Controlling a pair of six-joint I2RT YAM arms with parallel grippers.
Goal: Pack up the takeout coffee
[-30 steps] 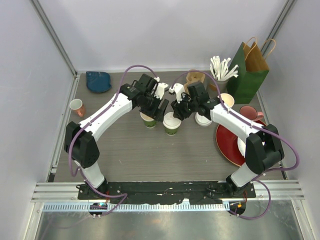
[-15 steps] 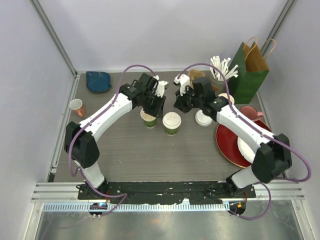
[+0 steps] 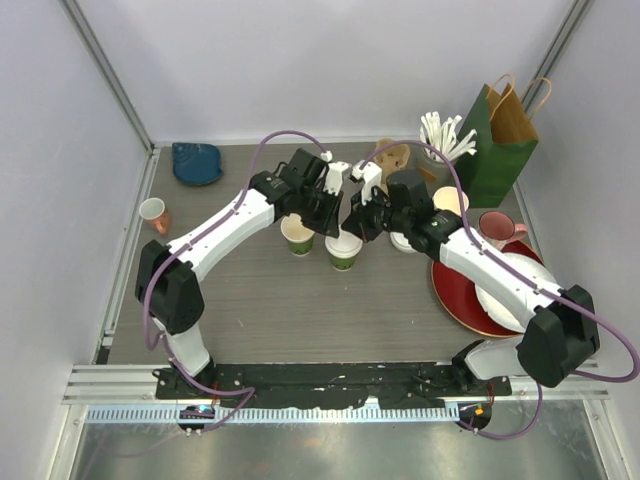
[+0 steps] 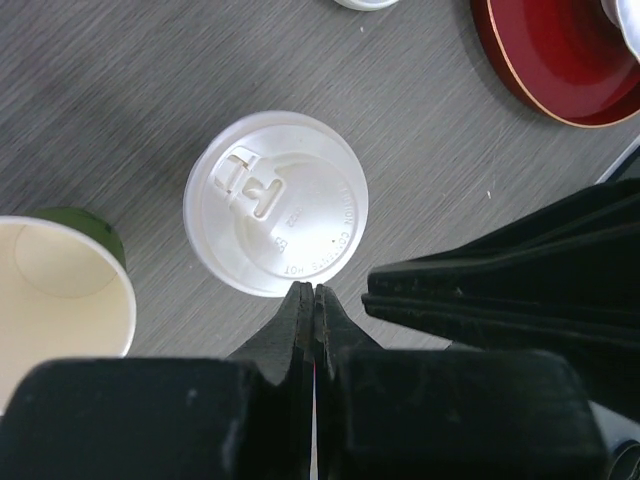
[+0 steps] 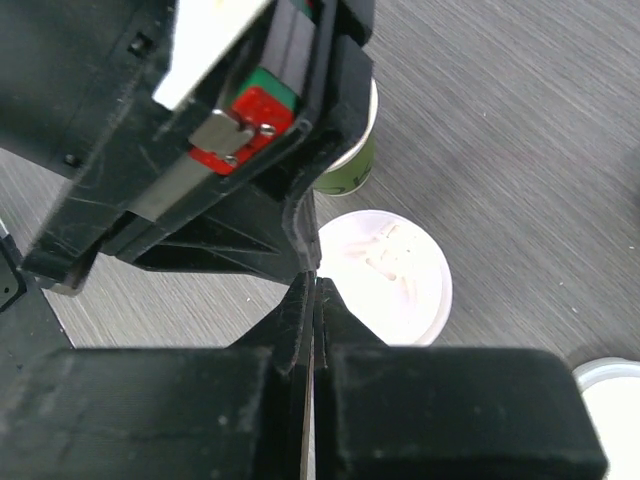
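Observation:
One takeout coffee cup [image 3: 343,250], dark green with a white lid [image 4: 275,203], stands mid-table. A second green cup [image 3: 298,237], lidless and cream inside [image 4: 55,290], stands just left of it. A loose white lid [image 3: 407,241] lies to the right. My left gripper [image 3: 334,224] and right gripper [image 3: 352,225] meet tip to tip over the lidded cup. Both are shut with nothing between their fingers. The left tips [image 4: 313,291] sit at the lid's near rim, and the right tips [image 5: 313,285] at the edge of the lid [image 5: 385,275]. Whether they touch it I cannot tell.
A green paper bag [image 3: 490,150] stands at the back right beside a holder of white sticks [image 3: 445,135]. A red plate [image 3: 470,290], a pink mug [image 3: 497,228] and a cream cup [image 3: 452,200] are at the right. A blue object [image 3: 197,162] and a small pink cup [image 3: 153,212] are at the left.
Both grippers have gone from open to shut. The right gripper swung away from the lidded cup, then came back; both arms now meet above the lid.

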